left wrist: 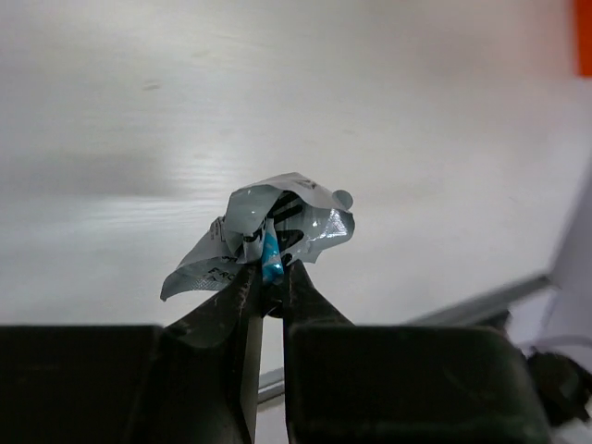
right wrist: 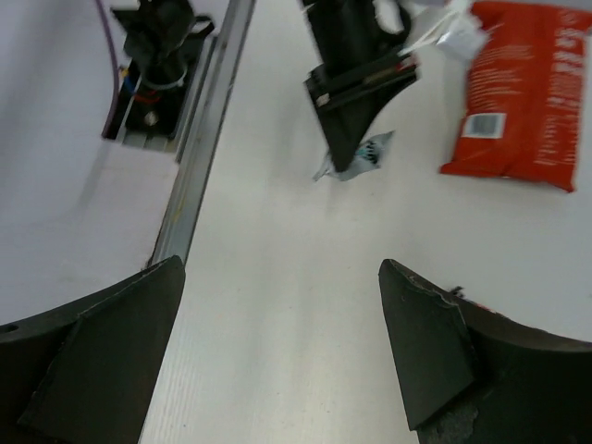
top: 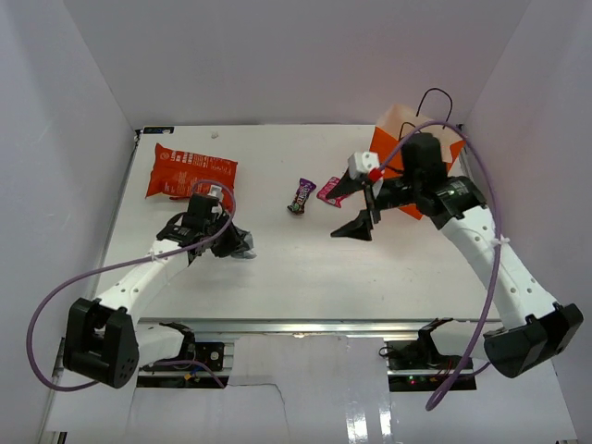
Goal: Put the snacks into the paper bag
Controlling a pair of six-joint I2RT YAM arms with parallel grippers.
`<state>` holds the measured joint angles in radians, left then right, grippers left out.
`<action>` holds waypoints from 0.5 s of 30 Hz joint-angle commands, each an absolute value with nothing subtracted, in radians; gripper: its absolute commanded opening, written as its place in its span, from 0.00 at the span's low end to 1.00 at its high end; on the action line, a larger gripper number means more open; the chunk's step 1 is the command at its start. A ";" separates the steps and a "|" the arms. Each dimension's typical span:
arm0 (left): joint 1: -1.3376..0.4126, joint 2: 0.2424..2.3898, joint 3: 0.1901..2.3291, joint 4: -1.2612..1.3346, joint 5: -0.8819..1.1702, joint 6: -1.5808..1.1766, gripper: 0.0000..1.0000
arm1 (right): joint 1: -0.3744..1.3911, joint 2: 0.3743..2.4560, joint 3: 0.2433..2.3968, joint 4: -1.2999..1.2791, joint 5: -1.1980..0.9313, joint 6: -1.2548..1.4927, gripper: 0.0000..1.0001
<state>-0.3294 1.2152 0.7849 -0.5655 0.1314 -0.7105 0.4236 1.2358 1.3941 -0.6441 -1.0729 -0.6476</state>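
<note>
My left gripper (left wrist: pixel 271 273) is shut on a crumpled silver-blue candy wrapper (left wrist: pixel 277 222), held well above the table. In the top view the left gripper (top: pixel 237 242) is left of centre. The red-orange chip bag (top: pixel 190 173) lies flat at the back left. A purple wrapper (top: pixel 301 195) and a pink wrapper (top: pixel 327 191) lie mid-table. My right gripper (top: pixel 348 211) is open and empty, just right of them. The orange paper bag (top: pixel 393 143) stands upright at the back right, partly hidden by the right arm. The right wrist view shows the silver-blue wrapper (right wrist: pixel 361 155) and chip bag (right wrist: pixel 523 92).
White walls enclose the table on three sides. A metal rail (top: pixel 305 326) runs along the near edge and shows in the right wrist view (right wrist: pixel 199 157). The right gripper (right wrist: pixel 282 268) hangs over bare table. A purple cable (top: pixel 55 305) loops off the left arm.
</note>
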 commanded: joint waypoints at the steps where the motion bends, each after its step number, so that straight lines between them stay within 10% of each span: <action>1: -0.331 1.140 0.721 -0.193 0.593 -0.617 0.07 | 0.544 1.264 1.312 -0.807 -1.019 -0.969 0.91; 5: -0.341 1.143 0.606 0.112 0.967 -0.698 0.08 | 0.604 1.288 1.252 -0.836 -0.959 -1.242 0.92; 15: -0.449 1.224 0.640 0.126 1.108 -0.686 0.11 | 0.724 1.388 1.232 -0.790 -0.821 -1.674 0.92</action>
<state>-0.4248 1.2179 0.6083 0.0731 1.0092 -0.6933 0.6674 1.3693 1.2209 -0.8307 -0.8749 -1.5291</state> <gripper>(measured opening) 0.204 0.916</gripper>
